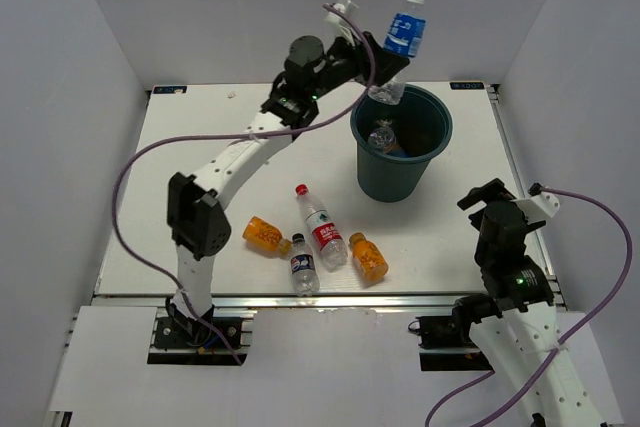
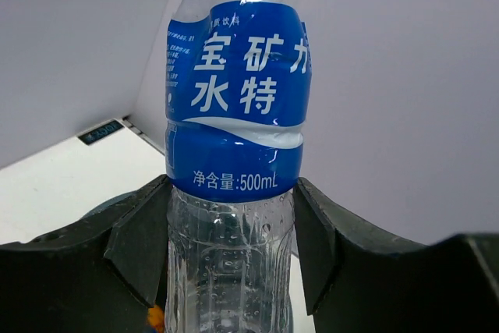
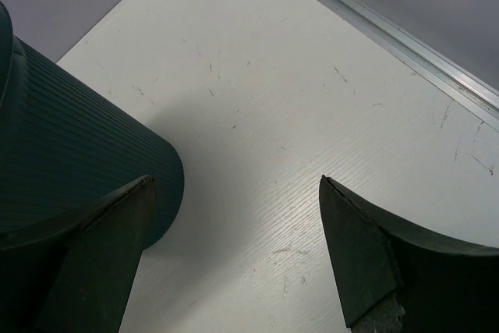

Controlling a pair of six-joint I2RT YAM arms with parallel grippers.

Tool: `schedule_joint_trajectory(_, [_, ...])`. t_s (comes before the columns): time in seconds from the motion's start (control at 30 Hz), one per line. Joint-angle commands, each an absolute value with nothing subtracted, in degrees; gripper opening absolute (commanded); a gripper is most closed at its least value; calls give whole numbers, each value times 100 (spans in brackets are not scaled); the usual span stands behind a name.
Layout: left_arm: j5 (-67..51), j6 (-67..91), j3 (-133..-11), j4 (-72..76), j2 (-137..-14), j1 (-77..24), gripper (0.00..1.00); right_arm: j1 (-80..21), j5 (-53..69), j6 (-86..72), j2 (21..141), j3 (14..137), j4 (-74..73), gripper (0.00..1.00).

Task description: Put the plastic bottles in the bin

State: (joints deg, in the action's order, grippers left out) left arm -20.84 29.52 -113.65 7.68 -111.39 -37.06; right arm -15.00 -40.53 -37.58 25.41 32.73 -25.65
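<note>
Nearest the lens, the left gripper (image 2: 231,259) has its fingers (image 2: 136,243) clamped on both sides of a blue-label bottle (image 2: 234,115), just under the label (500mL is printed there). From the top view, that bottle (image 1: 404,32) hangs tilted, cap upward, over the far rim of the bin (image 1: 395,185). Inside the bin lies a clear bottle (image 1: 382,137).

Four more bottles lie on the table (image 1: 200,127) to the near left of the bin. They are an orange bottle (image 1: 263,234), a red-label bottle (image 1: 320,227), a black-cap bottle (image 1: 303,268) and a second orange bottle (image 1: 368,257) (the last being closest to the bin).

The right gripper (image 1: 495,202) sits to the near right of the bin. Its fingers are spread wide and hold nothing. In its own wrist view, the bin's ribbed wall stands just beyond the left-hand finger.
</note>
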Motion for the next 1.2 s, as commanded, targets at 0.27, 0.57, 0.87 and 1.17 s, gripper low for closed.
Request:
schedule_joint_trajectory(0.27, [-1495,2849,-11725,1476,-12313,-4421,37,-1477,-3709,-3489,2610,2874,-1960,89])
schedule_joint_trajectory(0.57, [-1126,2357,-10663,1828,-11989,-4561,77,-1476,-3718,-3463,2593,2830,-1951,89])
schedule_joint_trajectory(0.87, [-1002,2004,-11204,1250,-11917,-4605,98,-1476,-2551,-2682,2610,2848,-1425,89])
schedule_joint_trajectory(1.17, [-407,1697,-13131,72,-11980,-4605,98,-1485,-506,-2285,2487,2883,-994,89])
